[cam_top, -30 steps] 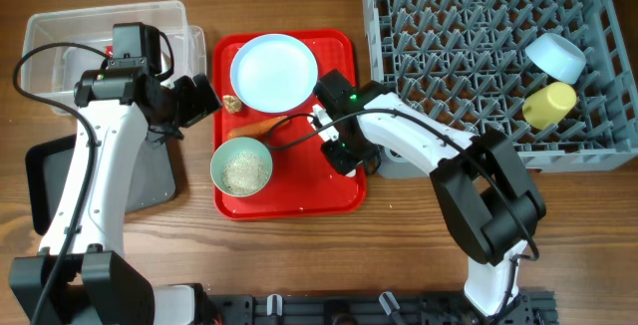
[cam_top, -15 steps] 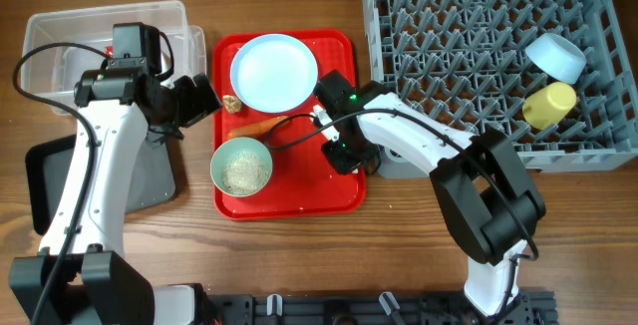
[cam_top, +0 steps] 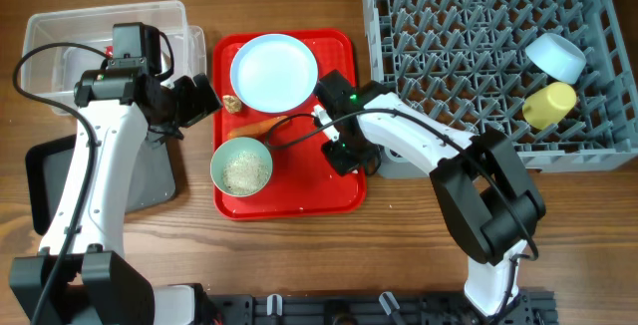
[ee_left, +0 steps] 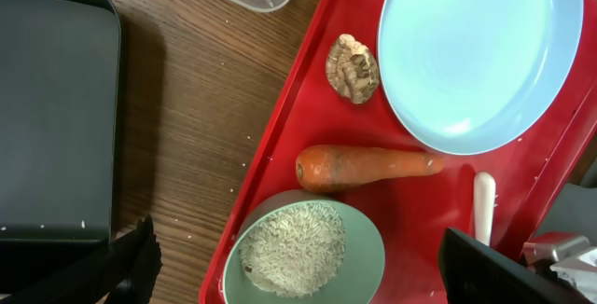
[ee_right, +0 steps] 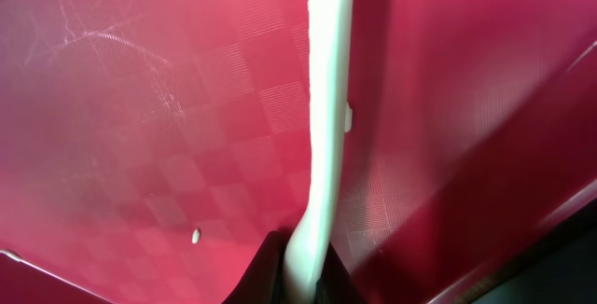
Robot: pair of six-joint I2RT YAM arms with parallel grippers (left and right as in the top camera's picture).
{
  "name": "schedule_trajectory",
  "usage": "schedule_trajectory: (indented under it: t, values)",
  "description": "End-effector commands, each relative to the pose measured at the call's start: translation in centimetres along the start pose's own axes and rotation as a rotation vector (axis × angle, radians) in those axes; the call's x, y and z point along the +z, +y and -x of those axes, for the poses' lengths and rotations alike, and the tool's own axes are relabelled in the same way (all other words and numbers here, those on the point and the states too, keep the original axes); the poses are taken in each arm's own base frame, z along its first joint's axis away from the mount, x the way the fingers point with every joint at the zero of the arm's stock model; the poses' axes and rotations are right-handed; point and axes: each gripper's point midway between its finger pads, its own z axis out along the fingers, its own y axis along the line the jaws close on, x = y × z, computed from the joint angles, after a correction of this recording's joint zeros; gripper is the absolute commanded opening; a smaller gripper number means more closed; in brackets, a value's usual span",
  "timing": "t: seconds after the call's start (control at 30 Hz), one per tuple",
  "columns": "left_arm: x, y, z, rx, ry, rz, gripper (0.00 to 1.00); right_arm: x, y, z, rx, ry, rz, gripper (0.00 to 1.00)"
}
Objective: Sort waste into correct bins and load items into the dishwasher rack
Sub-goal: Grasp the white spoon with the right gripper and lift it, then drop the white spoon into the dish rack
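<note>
My right gripper (cam_top: 339,152) is down on the red tray (cam_top: 344,193) and shut on the handle of the white spoon (ee_right: 328,108), whose handle end shows in the left wrist view (ee_left: 484,206). My left gripper (cam_top: 202,99) hangs open and empty above the tray's left edge, near the pale green bowl (cam_top: 241,167) filled with rice (ee_left: 294,249). The orange carrot (cam_top: 261,126), the brownish lump (cam_top: 232,104) and the pale blue plate (cam_top: 274,71) lie on the tray. The pale blue bowl (cam_top: 555,56) and the yellow cup (cam_top: 549,105) sit in the grey rack (cam_top: 469,26).
The clear tub (cam_top: 60,31) stands at the far left, partly under my left arm. The black tray (cam_top: 50,180) lies in front of it. A few rice grains lie on the wood beside the red tray. The rack fills the back right.
</note>
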Motion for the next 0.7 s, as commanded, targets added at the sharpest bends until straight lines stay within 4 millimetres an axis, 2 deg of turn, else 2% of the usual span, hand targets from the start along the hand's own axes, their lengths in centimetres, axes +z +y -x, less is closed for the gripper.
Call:
schedule_trajectory:
  t: [0.0, 0.13, 0.17, 0.27, 0.37, 0.47, 0.67]
  values:
    - [-0.7, -0.3, 0.2, -0.008, -0.018, -0.018, 0.97, -3.7, 0.7, 2.6, 0.016, -0.119, 0.014, 0.04]
    - [-0.7, -0.3, 0.2, -0.008, -0.018, -0.018, 0.97, -9.1, -0.1, 4.9, 0.025, -0.282, -0.04, 0.04]
    - [-0.7, -0.3, 0.2, -0.008, -0.018, -0.018, 0.97, -11.2, -1.3, 5.5, 0.064, -0.342, -0.085, 0.04]
    - [-0.7, -0.3, 0.2, -0.008, -0.018, -0.018, 0.97, -14.1, -3.9, 5.8, 0.136, -0.42, -0.158, 0.04]
    - [-0.7, -0.3, 0.2, -0.008, -0.018, -0.018, 0.97, -14.7, -6.4, 5.4, 0.194, -0.422, -0.179, 0.04]
    - [-0.7, -0.3, 0.2, -0.008, -0.018, -0.018, 0.97, -13.9, -9.1, 4.2, 0.29, -0.378, -0.181, 0.04]
    - [-0.7, -0.3, 0.2, -0.008, -0.018, -0.018, 0.98, -12.4, -11.4, 3.0, 0.351, -0.309, -0.174, 0.04]
